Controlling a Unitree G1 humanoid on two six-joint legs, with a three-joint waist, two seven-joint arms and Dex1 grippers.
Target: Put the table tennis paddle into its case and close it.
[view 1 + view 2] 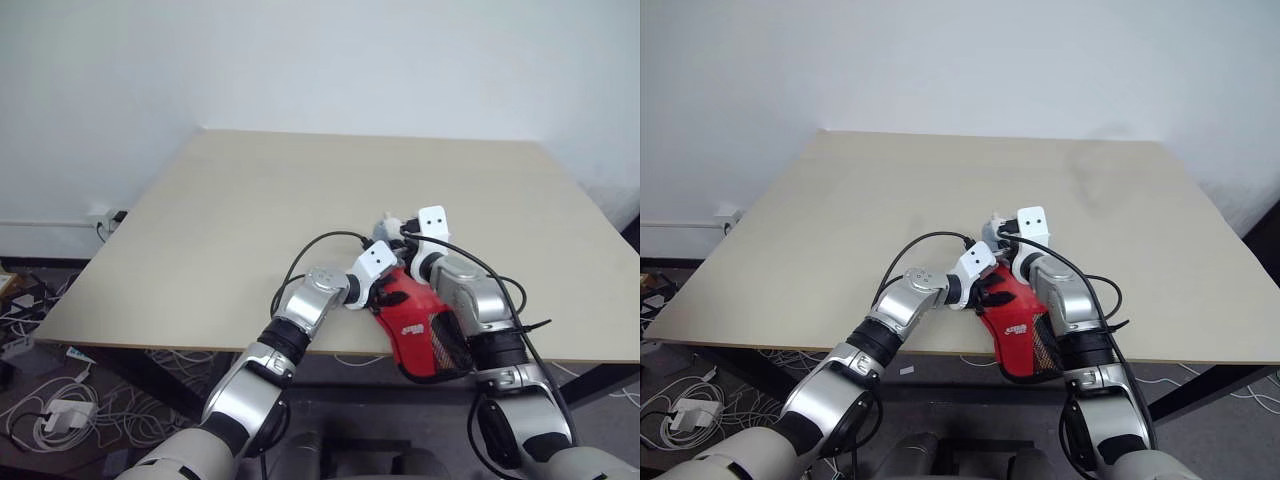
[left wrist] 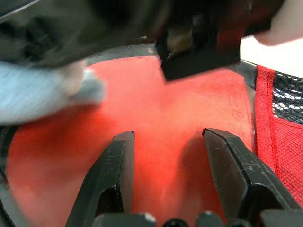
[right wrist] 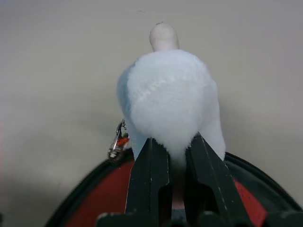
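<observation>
The beige table [image 1: 250, 220] carries the red case [image 1: 425, 335] at its near edge, partly overhanging, between the two arms; the table tennis paddle [image 2: 156, 132] lies inside it, red face showing within the black zipper rim. The left gripper [image 2: 168, 182] hovers half-spread over the paddle, holding nothing; the right gripper [image 3: 177, 158] is clamped on a white fluffy charm [image 3: 170, 101] beside the zip pull [image 3: 117, 142].

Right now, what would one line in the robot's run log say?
case: at near edge of table, paddle inside | left pincer: open over paddle | right pincer: shut on white fluffy charm
</observation>
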